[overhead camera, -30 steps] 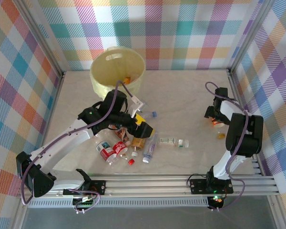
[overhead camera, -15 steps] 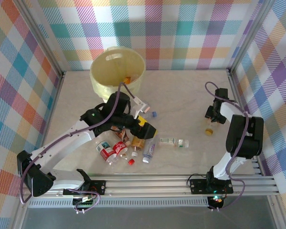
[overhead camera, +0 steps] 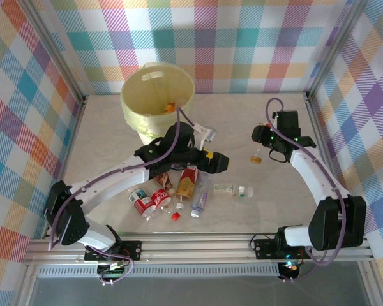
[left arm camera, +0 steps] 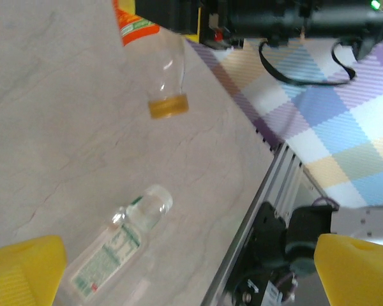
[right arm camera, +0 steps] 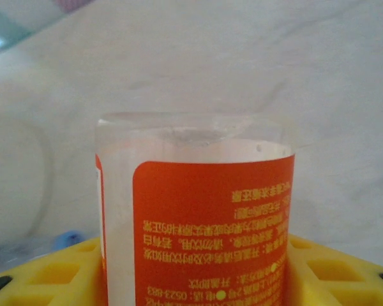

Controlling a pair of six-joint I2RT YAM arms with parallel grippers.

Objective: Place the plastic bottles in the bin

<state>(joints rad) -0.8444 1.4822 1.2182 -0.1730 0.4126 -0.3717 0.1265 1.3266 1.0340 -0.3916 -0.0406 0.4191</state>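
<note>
My right gripper [overhead camera: 263, 141] is shut on an orange-labelled plastic bottle [right arm camera: 195, 223] and holds it above the table right of centre, with an orange-yellow cap on its low end [overhead camera: 257, 158]. The same bottle [left arm camera: 161, 76] hangs in the left wrist view. My left gripper [overhead camera: 218, 162] is open over the table's middle, nothing between its yellow fingers [left arm camera: 22, 271]. A green-labelled bottle [left arm camera: 112, 255] lies just below it. Several more bottles [overhead camera: 172, 191] lie in a cluster under the left arm. The pale-yellow bin [overhead camera: 131, 86] stands at the back left, something orange [overhead camera: 170, 106] inside.
A bottle's red cap [overhead camera: 175, 216] lies near the front of the cluster. The aluminium rail [overhead camera: 242, 245] runs along the near edge. Checked walls close in the table on three sides. Bare tabletop lies between the two grippers and toward the back right.
My right gripper closed on the orange-labelled bottle by the right wall, lifted it and swung it left toward the centre. My left gripper moved right, away from the bottle cluster, staying open.
</note>
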